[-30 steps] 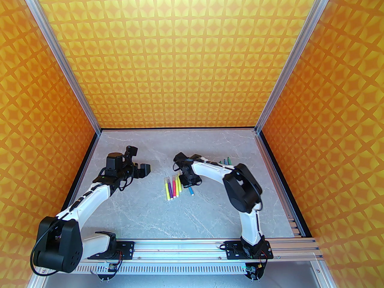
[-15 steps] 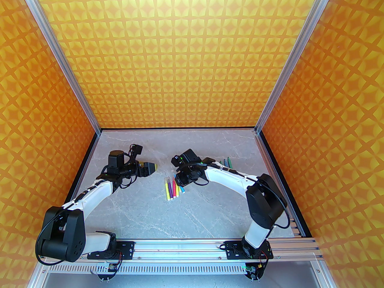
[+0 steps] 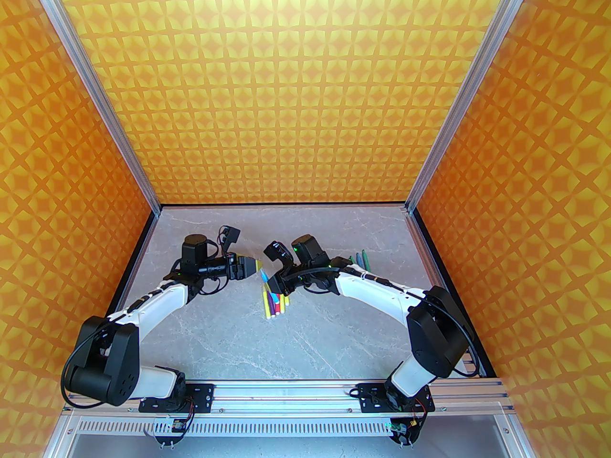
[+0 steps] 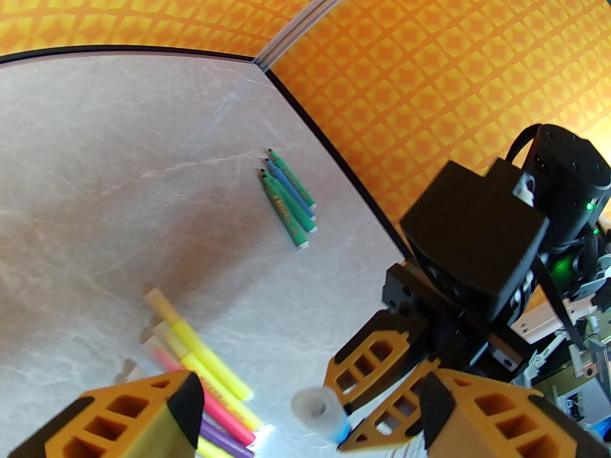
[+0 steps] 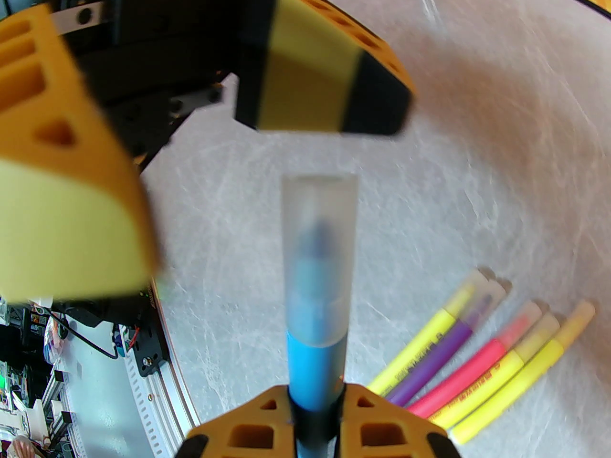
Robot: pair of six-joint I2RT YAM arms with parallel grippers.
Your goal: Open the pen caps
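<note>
Closing on the pen cap (image 5: 319, 236) is the risky part. The clear tube sits on the tip of the blue pen (image 5: 315, 365), held in the air over the middle of the bench (image 3: 215, 341) and pointing toward about 10 o'clock in the top view. Your right tool (image 5: 317, 422) is pressed together on the blue barrel just behind the cap. Your left tool (image 3: 253, 267) comes in from 9 o'clock with its jaws spread either side of the cap, not touching it.

If you close off-centre, the smooth tube may squirt out or tilt the pen in the right pinch. Close too deep and you may clamp the barrel, or strike the right fingertips. A hard pull may drag the whole pen free, dropping it on the capped pens (image 5: 477, 351) lying at 6 o'clock beneath.
</note>
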